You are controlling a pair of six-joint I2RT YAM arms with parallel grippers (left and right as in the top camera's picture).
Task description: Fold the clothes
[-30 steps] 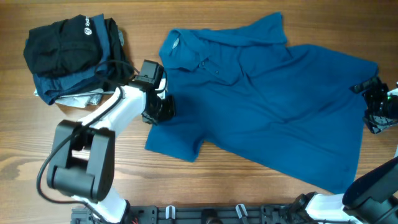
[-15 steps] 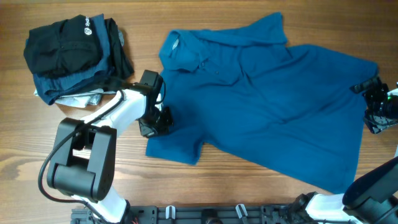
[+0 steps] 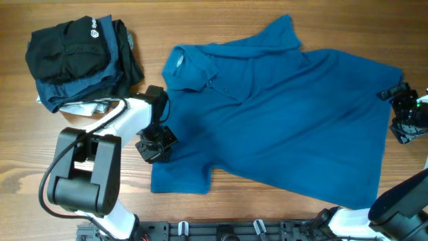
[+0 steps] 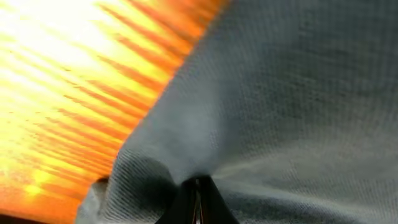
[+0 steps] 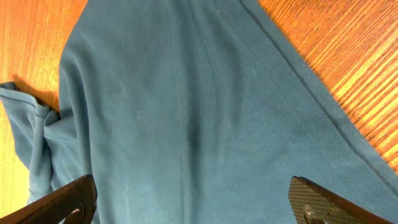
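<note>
At the left edge of the shirt point(image 3: 281, 114), just above the near sleeve, the left claw point(image 4: 196, 196) is pressed together on a small pucker of blue cloth. The bite looks thin, so a quick or long pull could let the fabric slide out and drop in a heap.

Outward from that pinch, the shirt lies spread and face up across the middle of the tabletop point(image 3: 20, 134). It sits at a slant, with its collar toward the far left and its hem toward the right. Soft creases run across the chest, and they would likely be pressed in by a fold made over them.

Over the hem at the far right, the right claw point(image 5: 189, 190) hangs spread wide and grips nothing. With that end unanchored, a tug from the left would probably drag the whole shirt along the wood rather than turn one part over another, and the sleeve could bunch under the body.

Beyond the left arm, a pile of dark clothes point(image 3: 73, 53) sits near. A wide swing of the elbow could knock it.
</note>
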